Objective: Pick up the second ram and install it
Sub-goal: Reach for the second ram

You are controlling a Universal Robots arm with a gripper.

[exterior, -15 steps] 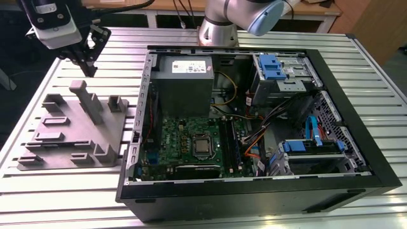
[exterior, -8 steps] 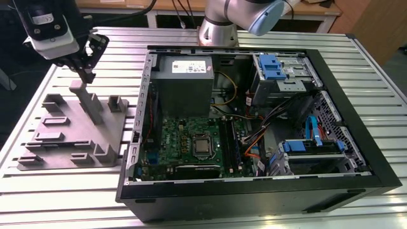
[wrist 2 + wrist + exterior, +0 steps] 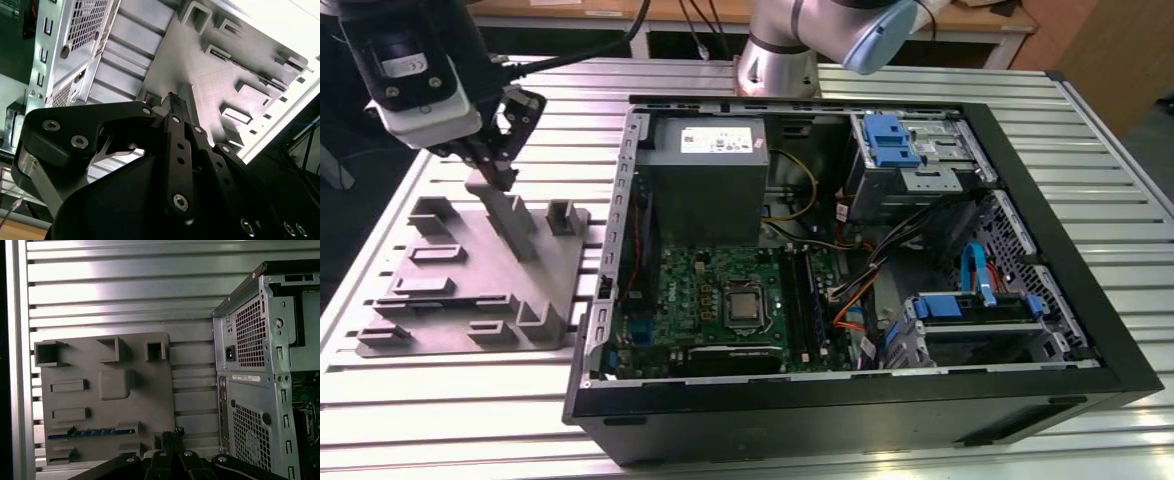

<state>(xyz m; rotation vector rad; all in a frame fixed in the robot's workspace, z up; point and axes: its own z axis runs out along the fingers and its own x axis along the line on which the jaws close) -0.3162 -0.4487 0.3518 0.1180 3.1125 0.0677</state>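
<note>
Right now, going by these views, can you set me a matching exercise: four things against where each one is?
Things:
1 hand
2 ram
3 tray
4 motherboard

Places:
A inside the case
B in a tray slot
C over the tray
D on the table, beside the case

Pairs: 1-C, 2-B, 3-D, 4-A

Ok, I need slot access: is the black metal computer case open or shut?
Open: in the exterior view the black metal computer case has no side panel, exposing its green motherboard.
</note>
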